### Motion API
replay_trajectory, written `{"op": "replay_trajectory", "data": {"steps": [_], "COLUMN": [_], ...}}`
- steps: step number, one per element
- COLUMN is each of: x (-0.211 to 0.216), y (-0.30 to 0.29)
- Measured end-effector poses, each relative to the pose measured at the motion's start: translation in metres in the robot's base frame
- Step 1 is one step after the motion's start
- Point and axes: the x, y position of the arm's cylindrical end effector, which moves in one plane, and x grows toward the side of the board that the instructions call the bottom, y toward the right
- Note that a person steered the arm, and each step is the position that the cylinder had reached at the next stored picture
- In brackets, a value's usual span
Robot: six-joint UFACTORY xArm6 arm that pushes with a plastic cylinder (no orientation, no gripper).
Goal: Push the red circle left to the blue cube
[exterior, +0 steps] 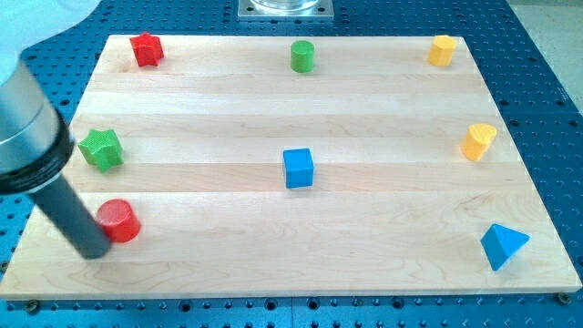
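Camera view: my tip (93,251) touching red circle (118,220); no writing.

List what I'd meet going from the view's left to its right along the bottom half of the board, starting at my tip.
My tip, touching the red circle's left side → red circle → blue cube → blue triangular block near the board's right edge.

Red circle (118,220), red star (146,49), blue cube (298,169), blue triangle (503,245), green star (100,148), green cylinder (302,56), two yellow blocks (442,51) (478,142), pale striped wooden board (383,109).
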Motion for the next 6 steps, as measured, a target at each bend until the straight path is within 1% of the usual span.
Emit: {"op": "replay_trajectory", "data": {"steps": [2, 3, 4, 5, 6], "x": [-0.04, -0.059, -0.061, -0.08, -0.085], "y": [0.052, 0.058, 0.027, 0.001, 0.023]}}
